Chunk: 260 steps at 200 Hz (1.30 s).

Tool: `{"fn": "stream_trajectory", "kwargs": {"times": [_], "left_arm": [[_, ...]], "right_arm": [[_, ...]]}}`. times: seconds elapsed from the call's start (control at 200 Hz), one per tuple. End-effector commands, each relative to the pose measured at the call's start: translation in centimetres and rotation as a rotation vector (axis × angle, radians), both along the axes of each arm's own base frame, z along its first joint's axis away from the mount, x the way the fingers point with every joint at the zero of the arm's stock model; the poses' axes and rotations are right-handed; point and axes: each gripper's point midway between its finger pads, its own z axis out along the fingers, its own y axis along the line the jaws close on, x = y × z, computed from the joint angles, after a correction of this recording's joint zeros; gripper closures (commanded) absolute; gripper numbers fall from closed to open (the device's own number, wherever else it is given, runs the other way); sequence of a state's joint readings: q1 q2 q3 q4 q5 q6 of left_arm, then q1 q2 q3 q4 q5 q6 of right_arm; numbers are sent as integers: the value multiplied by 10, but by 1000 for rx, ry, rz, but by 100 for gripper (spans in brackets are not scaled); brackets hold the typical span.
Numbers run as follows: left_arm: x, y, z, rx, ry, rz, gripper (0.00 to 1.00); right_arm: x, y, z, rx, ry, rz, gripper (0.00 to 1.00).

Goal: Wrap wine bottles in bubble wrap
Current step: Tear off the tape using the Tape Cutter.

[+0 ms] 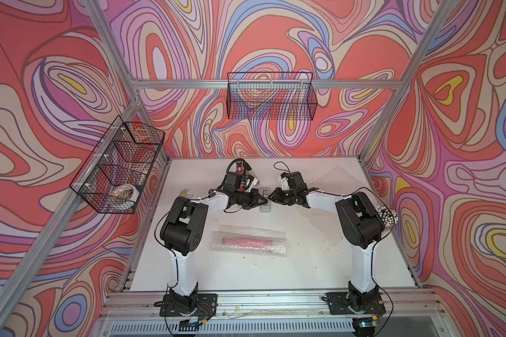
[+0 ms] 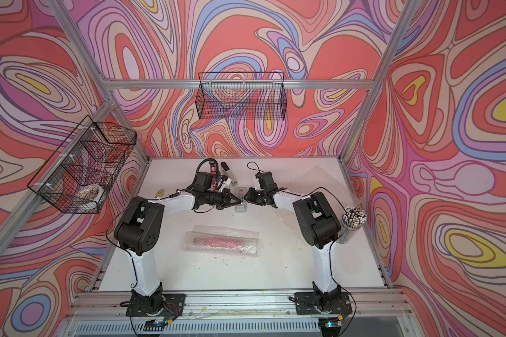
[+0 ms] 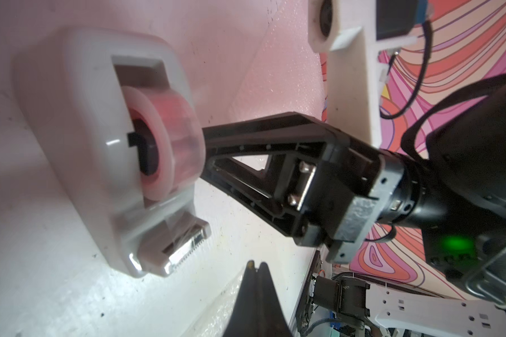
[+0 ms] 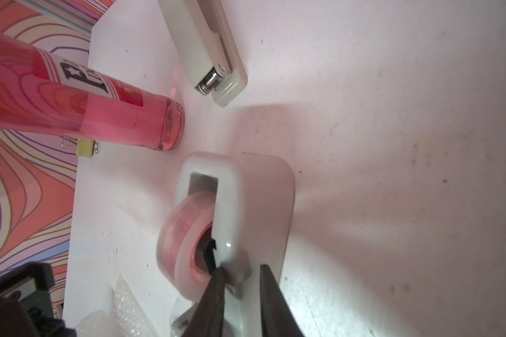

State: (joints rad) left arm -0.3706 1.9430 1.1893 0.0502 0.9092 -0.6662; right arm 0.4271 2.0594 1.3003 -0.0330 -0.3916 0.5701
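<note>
Lying nearest me, one bottle is rolled in wrap. Mid-table, my left gripper is clenched beside the dispenser; my right gripper pinches its wall. Farther back, the second bottle stands upright.

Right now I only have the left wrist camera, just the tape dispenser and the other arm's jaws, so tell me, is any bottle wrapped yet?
Observer: Yes, in both top views one bottle lies rolled in bubble wrap mid-table, between the arms.
Operator: Where's the other one?
Observer: The second bottle stands upright and bare at the table's far side, beside a stapler.
Operator: Are the right jaws actually on the dispenser?
Observer: In the right wrist view they straddle the tape dispenser at its side wall, by the roll's hub.
</note>
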Motion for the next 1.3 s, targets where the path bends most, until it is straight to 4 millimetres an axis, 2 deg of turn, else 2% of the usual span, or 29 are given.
{"fn": "stream_trajectory", "kwargs": {"times": [0.0, 0.09, 0.13, 0.305, 0.431, 0.551, 0.741, 1.107, 1.297], "left_arm": [[-13, 1, -2, 12, 18, -17, 100], [-12, 5, -6, 53, 9, -18, 100], [-11, 8, -6, 92, -6, -16, 91], [2, 22, -11, 204, -48, -10, 68], [14, 21, -15, 222, -60, 0, 59], [23, 13, -19, 190, -51, -5, 57], [31, 10, -32, 198, -30, -5, 56], [31, -3, -29, 80, 11, 0, 56], [30, -2, -40, 98, 35, -11, 59]], "right_arm": [[-9, -18, -43, -101, 77, -51, 77], [-8, -16, -41, -95, 72, -48, 77], [-8, -16, -39, -94, 70, -45, 76], [-9, -13, -36, -86, 67, -38, 76], [-9, -12, -35, -83, 67, -37, 76], [-9, -10, -35, -79, 66, -32, 76], [-9, -9, -35, -76, 67, -29, 76], [-9, -6, -36, -67, 75, -27, 76], [-10, -6, -35, -67, 75, -23, 76]]}}
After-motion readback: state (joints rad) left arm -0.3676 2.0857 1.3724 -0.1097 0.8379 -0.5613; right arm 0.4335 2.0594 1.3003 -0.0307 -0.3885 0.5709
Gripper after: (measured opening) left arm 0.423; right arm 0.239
